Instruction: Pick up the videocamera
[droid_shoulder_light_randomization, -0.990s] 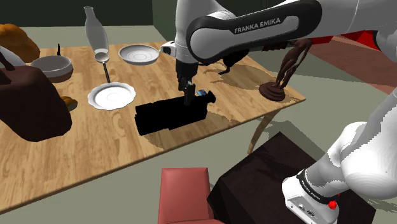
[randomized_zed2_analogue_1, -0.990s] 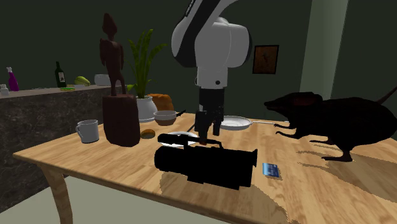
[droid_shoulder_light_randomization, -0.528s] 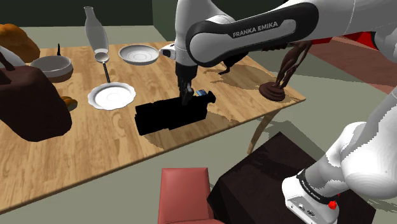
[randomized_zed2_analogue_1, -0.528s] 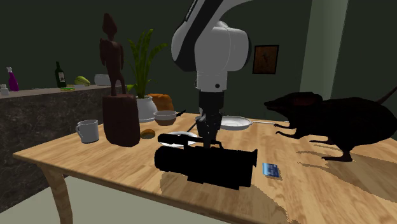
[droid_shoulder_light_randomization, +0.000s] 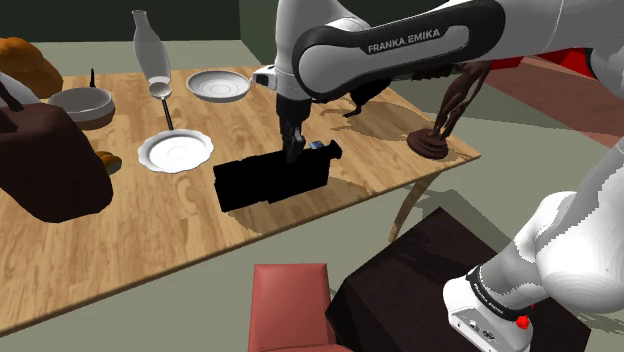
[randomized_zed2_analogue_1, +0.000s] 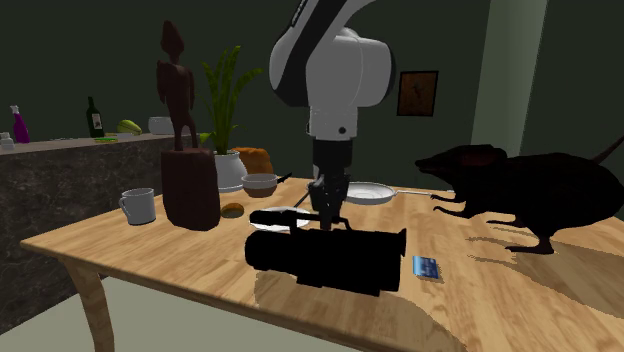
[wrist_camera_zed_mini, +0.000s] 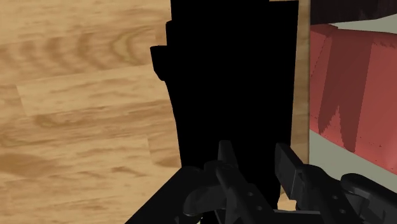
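Wrist view: tool (wrist_camera_zed_mini: 254, 154) nearly closed, clasping the black videocamera (wrist_camera_zed_mini: 235, 83) on the desk (wrist_camera_zed_mini: 76, 114); grasp judged made, calling next for a steady lift.

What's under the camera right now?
Wooden table shows all round the camera. Its black body covers the spot beneath, and it rests on the table. The blue card lies beside it, not under.

The camera (droid_shoulder_light_randomization: 270, 180) is all black, long and boxy, with a slim handle along its top. It lies level and lengthwise near the wooden desk's (droid_shoulder_light_randomization: 150, 235) edge.
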